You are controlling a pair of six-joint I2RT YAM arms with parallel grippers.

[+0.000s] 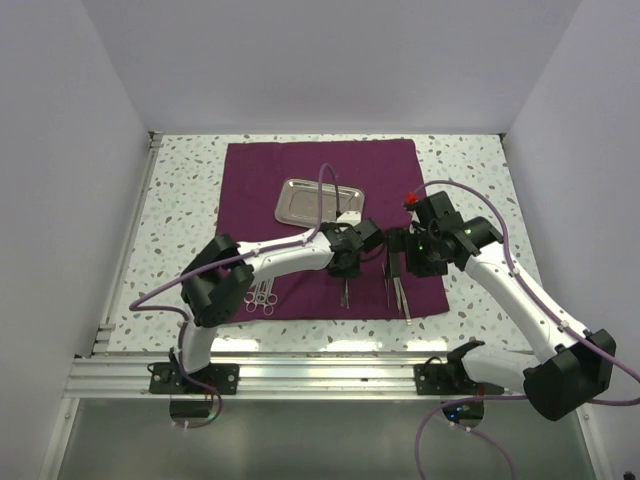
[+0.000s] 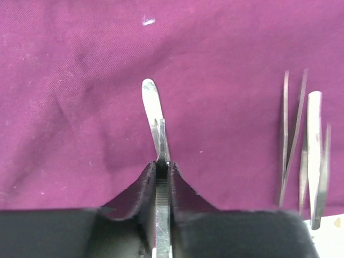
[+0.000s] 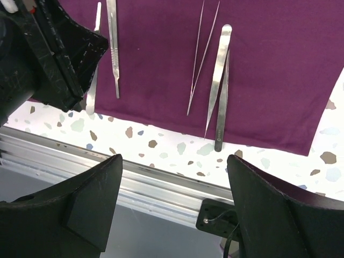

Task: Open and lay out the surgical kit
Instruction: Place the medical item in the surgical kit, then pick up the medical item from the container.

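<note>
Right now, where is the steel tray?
In the top view, the tray sits on the purple cloth, centre-far, just beyond the left hand.

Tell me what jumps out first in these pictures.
A maroon cloth lies spread across the speckled table, a steel tray on its far half. At its near edge the left gripper is shut on a thin steel instrument, and the right gripper hangs open by the tweezers.
</note>
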